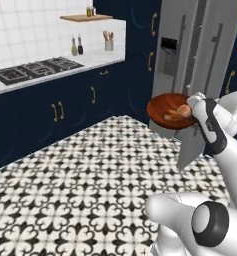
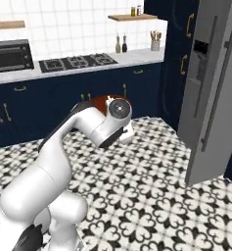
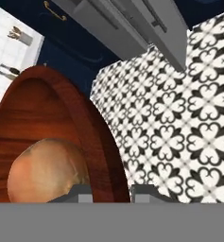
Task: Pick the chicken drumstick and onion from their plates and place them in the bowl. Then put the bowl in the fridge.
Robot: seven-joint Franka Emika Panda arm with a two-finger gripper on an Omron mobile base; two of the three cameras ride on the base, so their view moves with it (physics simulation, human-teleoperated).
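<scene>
The bowl (image 1: 169,111) is held up in the air above the patterned floor (image 1: 85,175), carried by no worktop. The jaws are clenched on the bowl's rim; in the hand view the rim (image 3: 97,137) runs between the two fingertips (image 3: 146,193). The gripper (image 1: 192,111) is seen at the bowl's right edge in the left base view. The onion (image 3: 45,170) lies inside the bowl, close to the gripped rim. A pale brownish item, seemingly the chicken drumstick (image 1: 172,116), is seen in the bowl beside the onion; its shape cannot be told clearly. The fridge (image 2: 213,88) stands just beyond the bowl, with a grey door (image 2: 205,142) swung open. In the right base view the bowl (image 2: 102,102) is mostly hidden behind the arm.
</scene>
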